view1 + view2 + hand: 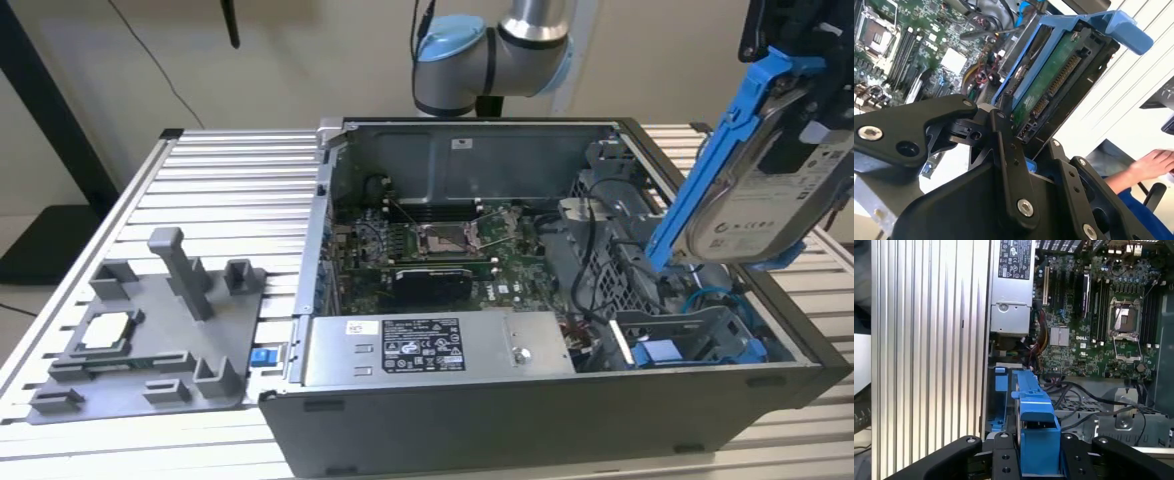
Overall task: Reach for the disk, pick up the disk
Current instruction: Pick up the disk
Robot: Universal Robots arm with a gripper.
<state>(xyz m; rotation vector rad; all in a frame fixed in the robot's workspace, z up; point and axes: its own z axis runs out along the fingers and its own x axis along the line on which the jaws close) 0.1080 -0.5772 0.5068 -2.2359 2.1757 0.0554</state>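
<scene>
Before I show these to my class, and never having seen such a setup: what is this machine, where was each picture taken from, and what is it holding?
It is a robot arm working over an opened desktop computer case that lies on a slatted metal table. The exterior view comes from a camera standing off the arm. Both wrist views come from cameras riding on the arm, looking past its black gripper.

The gripper is shut on the disk, a silver hard drive in a blue plastic frame, lifted clear above the case. Inside the case you can see the green motherboard and the silver power supply. On the exterior view's left sits a grey plastic fixture. A person's hand shows in the second wrist view.
</scene>
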